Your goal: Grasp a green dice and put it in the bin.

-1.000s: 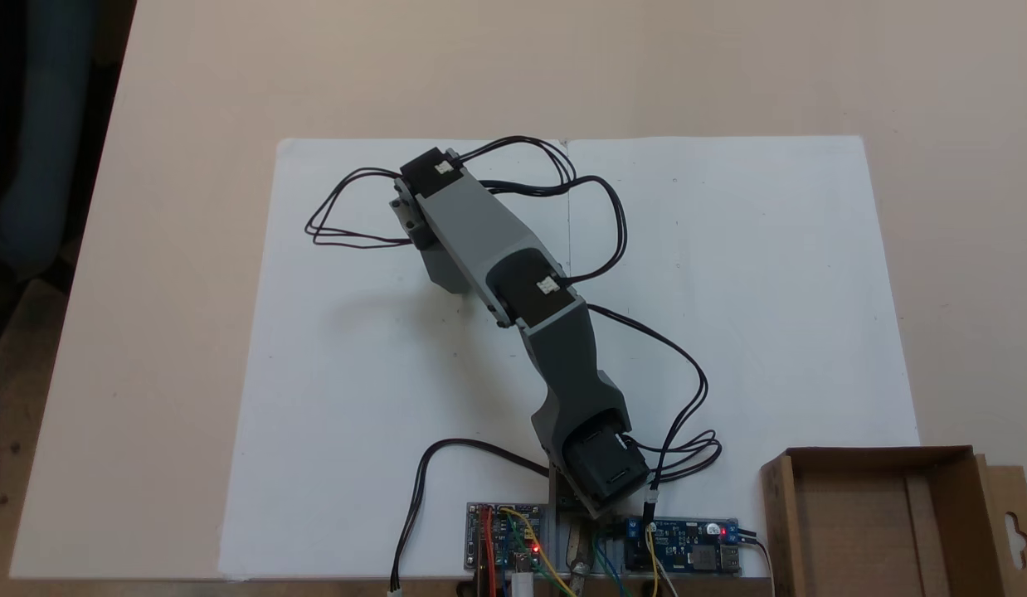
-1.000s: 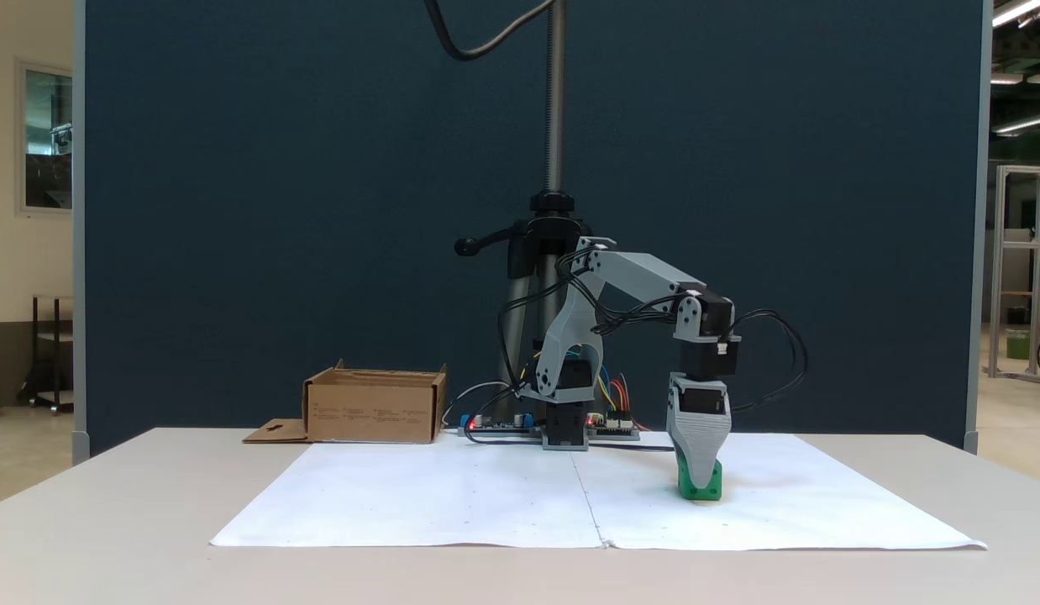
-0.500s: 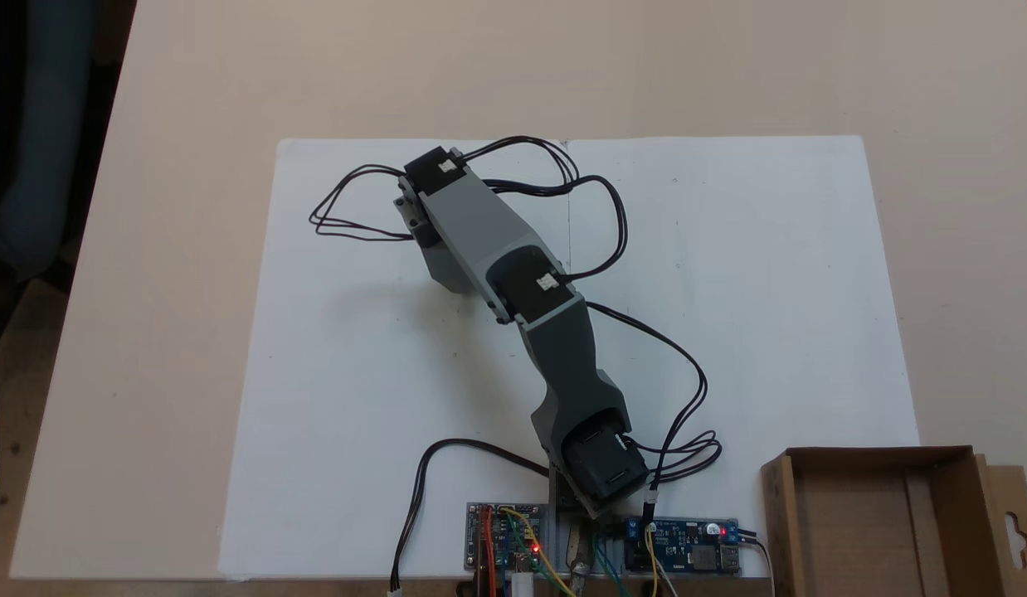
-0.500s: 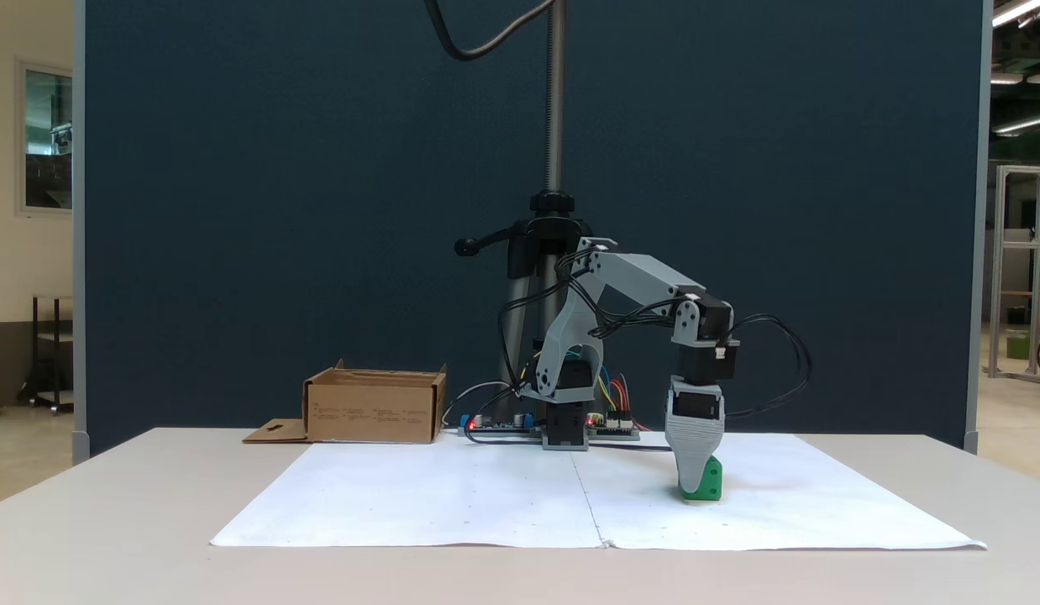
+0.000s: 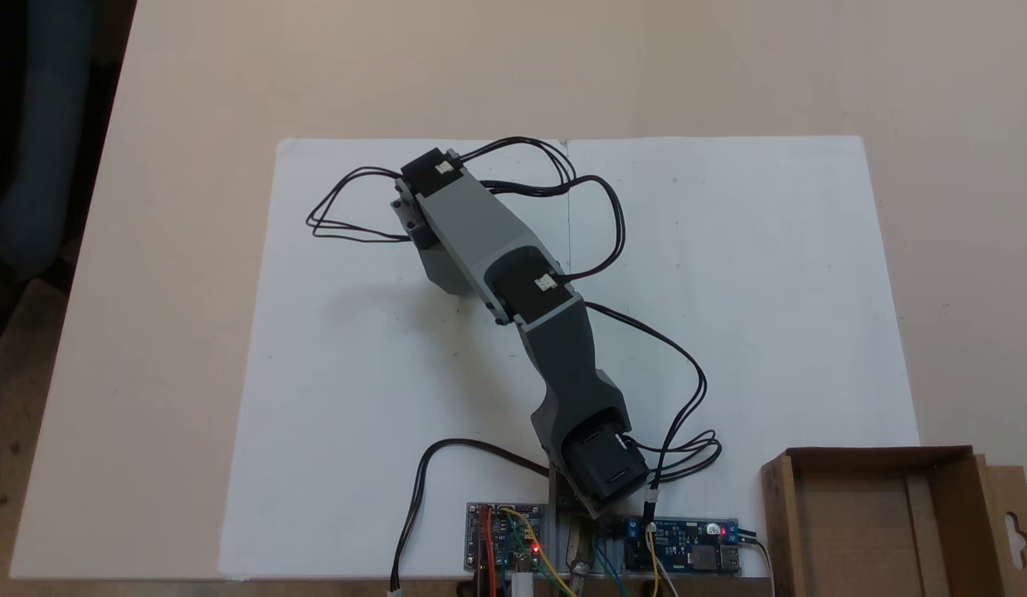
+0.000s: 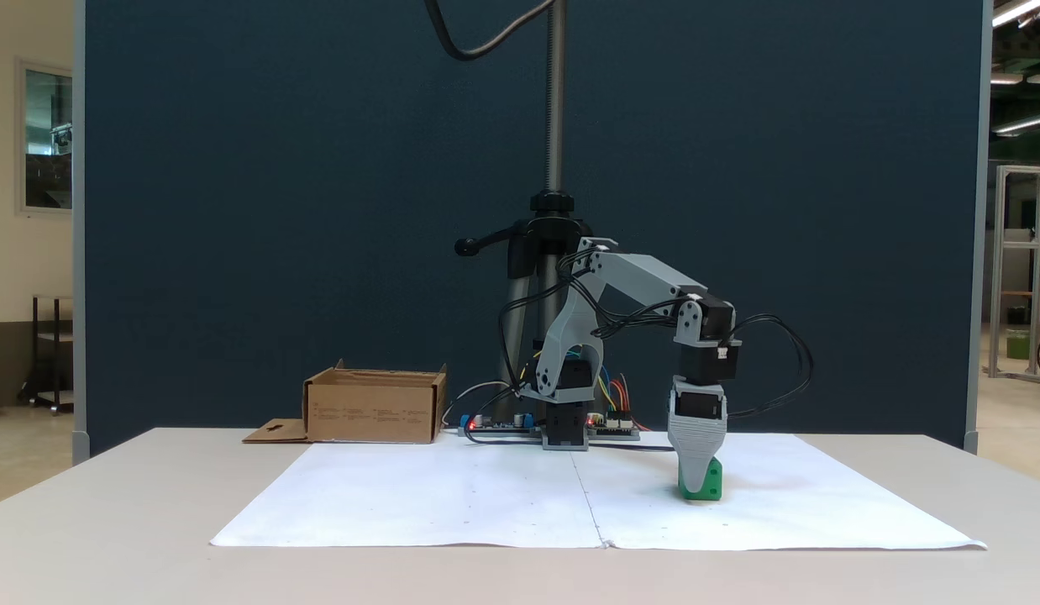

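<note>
The green dice (image 6: 711, 486) rests on the white paper (image 6: 486, 496), right of the arm's base in a fixed view. My gripper (image 6: 695, 482) points down at it at a slight tilt. One grey finger (image 6: 696, 445) stands in front of the dice's left half, its tip close to the paper. The other jaw lies behind it, so the gap between them is hidden. From above, the wrist (image 5: 435, 207) covers both gripper and dice. The bin, a brown cardboard box (image 6: 374, 409), sits far from the dice at the paper's corner (image 5: 878, 514), its flap with the hang-hole (image 5: 1014, 522) lying flat.
Circuit boards (image 5: 683, 547) with lit LEDs and coloured wires lie beside the arm's base (image 5: 601, 473). Black cables (image 5: 348, 207) loop out from the wrist over the paper. A camera stand pole (image 6: 555, 210) rises behind the base.
The gripper has hardly moved over the dice. The dice stays on the paper.
</note>
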